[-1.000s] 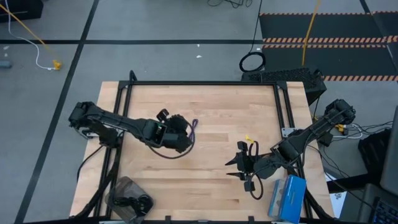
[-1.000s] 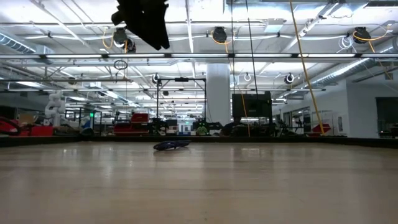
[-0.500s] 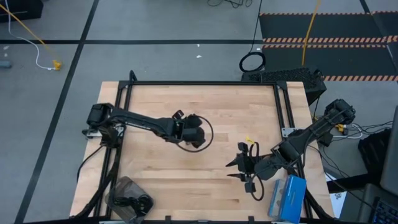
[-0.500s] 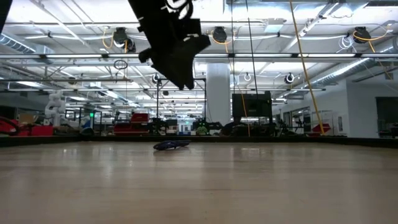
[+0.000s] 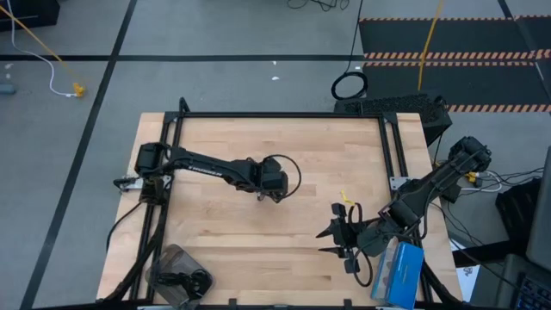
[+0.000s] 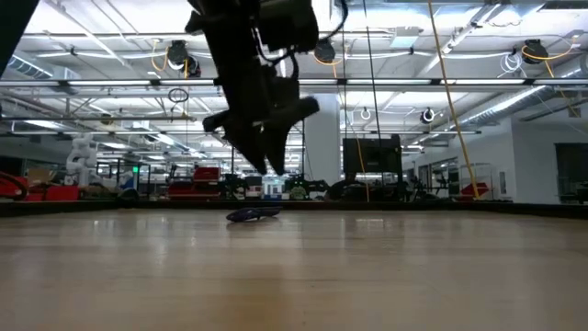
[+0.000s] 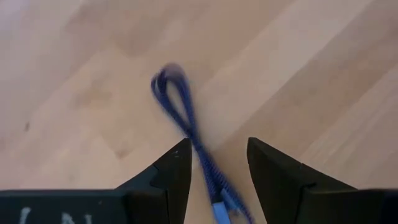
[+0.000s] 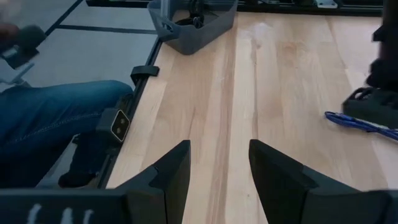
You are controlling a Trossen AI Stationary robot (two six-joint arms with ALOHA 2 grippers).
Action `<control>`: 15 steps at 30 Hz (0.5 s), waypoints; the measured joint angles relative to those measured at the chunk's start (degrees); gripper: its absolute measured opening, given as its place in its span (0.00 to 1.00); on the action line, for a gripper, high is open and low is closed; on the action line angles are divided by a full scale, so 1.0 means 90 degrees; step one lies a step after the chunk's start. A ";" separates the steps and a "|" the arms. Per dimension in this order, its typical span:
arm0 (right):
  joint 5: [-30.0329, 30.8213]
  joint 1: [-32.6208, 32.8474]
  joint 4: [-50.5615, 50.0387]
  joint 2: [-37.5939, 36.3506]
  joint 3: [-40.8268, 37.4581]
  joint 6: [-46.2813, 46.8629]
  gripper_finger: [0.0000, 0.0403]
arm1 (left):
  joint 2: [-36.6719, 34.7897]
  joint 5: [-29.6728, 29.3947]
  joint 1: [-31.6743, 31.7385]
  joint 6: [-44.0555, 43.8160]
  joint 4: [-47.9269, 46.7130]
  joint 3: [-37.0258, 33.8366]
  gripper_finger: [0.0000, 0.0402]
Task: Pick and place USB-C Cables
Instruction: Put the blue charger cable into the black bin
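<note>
The table (image 5: 215, 232) is filling the high view's middle, where the left arm is hiding the purple cable (image 7: 186, 118). The left wrist view is showing it lying flat, running between the left gripper's (image 7: 214, 162) parted fingers. The right gripper (image 5: 331, 241), lower right, is spread and holding nothing.
</note>
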 joint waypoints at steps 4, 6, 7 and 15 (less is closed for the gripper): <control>0.0000 0.0033 0.0012 0.0000 0.0000 0.0014 0.39 | 0.0279 0.0127 0.0098 -0.0019 0.0044 -0.0007 0.40; 0.0002 0.0033 0.0035 0.0000 0.0000 0.0014 0.39 | 0.0380 0.0183 0.0157 -0.0068 0.0064 -0.0004 0.40; 0.0002 0.0033 0.0029 0.0000 0.0000 0.0016 0.39 | 0.0419 0.0219 0.0199 -0.0103 0.0069 0.0002 0.40; 0.0000 0.0033 0.0018 0.0000 0.0000 -0.0011 0.39 | 0.0626 0.0260 0.0371 -0.0221 -0.0058 -0.0001 0.40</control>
